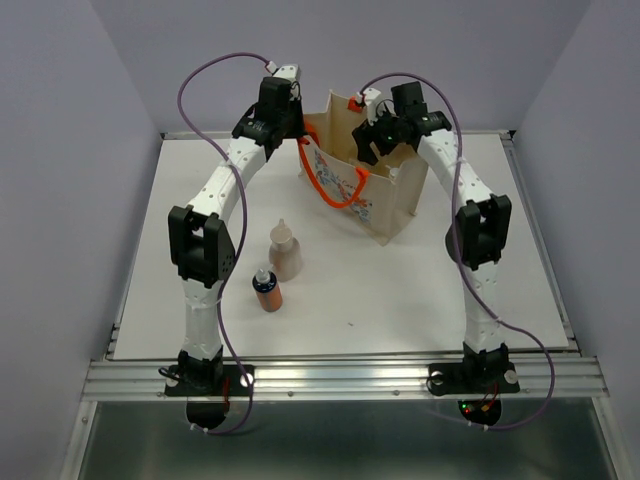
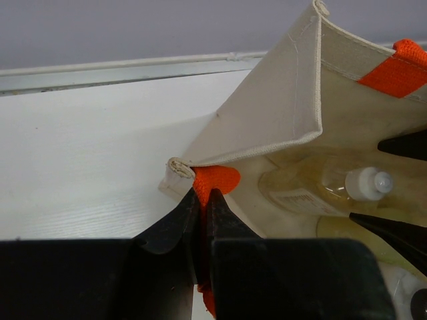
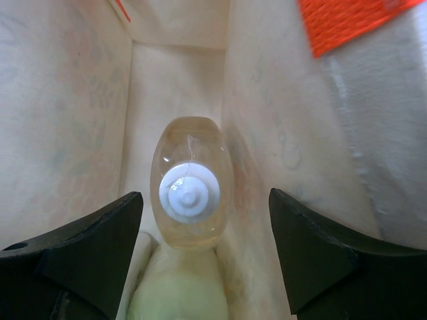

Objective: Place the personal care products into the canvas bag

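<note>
Beige canvas makes up the canvas bag (image 1: 385, 195), which sits at about 1 o'clock from the middle of the white table (image 1: 420, 290), its mouth open upward and an orange handle (image 1: 325, 185) drooping down its printed side.

The left pincer (image 1: 297, 137) is at the bag's 9 o'clock rim. In the left wrist view its fingers (image 2: 175, 225) are pressed together on the orange handle where it meets the rim, pinching the strap flat between them.

The right pincer (image 1: 372, 140) hangs over the middle of the bag's mouth. From the right wrist view its dark fingers (image 3: 87, 250) are spread wide, at 8 and 4 o'clock in the picture. The clear amber bottle (image 3: 191, 193) lies between them, deeper inside the bag, and neither finger touches it. Its white cap (image 3: 189, 193) faces the camera. Whether it stands upright or leans cannot be told. The round pale yellow-green bottle (image 3: 177, 293) lies just below it at 6 o'clock, touching it or nearly so. An orange tab (image 3: 347, 23) shows on the bag's inner wall at 1 o'clock.

Two bottles stand outside the bag on the table. The peach-pink bottle (image 1: 285, 250) is at 9 o'clock from the table's middle. The orange-brown bottle (image 1: 267, 290) is just beside it at its 7 o'clock, and both are well apart from the bag.
</note>
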Tool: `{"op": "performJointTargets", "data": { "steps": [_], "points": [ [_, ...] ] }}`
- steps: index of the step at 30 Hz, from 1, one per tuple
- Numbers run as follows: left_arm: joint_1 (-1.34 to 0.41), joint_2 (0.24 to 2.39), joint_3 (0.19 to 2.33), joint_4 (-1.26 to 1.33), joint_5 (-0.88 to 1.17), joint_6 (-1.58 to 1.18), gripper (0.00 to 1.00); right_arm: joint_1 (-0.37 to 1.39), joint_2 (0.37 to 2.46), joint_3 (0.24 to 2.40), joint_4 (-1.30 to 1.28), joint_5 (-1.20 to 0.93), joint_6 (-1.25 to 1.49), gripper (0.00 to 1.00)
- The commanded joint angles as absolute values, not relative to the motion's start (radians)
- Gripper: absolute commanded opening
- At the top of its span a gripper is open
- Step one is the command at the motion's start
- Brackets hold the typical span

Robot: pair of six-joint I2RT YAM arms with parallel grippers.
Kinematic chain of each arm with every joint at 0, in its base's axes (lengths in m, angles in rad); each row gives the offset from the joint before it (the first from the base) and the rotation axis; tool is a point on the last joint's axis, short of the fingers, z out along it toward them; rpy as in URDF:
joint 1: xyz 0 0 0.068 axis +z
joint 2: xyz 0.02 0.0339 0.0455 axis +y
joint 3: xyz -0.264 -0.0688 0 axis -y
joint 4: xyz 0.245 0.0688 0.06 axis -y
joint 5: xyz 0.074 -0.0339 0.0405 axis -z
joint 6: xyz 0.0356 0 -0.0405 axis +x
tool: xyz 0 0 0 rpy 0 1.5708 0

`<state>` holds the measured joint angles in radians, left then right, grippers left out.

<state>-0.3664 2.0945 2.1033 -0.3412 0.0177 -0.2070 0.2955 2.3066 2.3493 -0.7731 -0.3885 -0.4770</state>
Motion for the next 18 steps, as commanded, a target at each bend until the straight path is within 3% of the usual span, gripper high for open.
{"op": "performJointTargets", "data": {
  "steps": [1,8,12,18],
  "points": [
    [-0.368,2.062,2.157,-0.321,0.012,-0.204,0.00,0.291,2.185,2.390,-0.670,-0.374,-0.453,0.83],
    [-0.368,2.066,2.166,-0.321,0.014,-0.222,0.00,0.291,2.057,2.375,-0.598,-0.422,-0.400,0.90],
    [-0.368,2.071,2.171,-0.319,0.014,-0.233,0.00,0.307,1.956,2.309,-0.507,-0.449,-0.333,1.00],
    [-0.368,2.085,2.183,-0.316,0.018,-0.252,0.00,0.437,1.777,2.118,-0.508,-0.472,-0.356,1.00]
  ]
}}
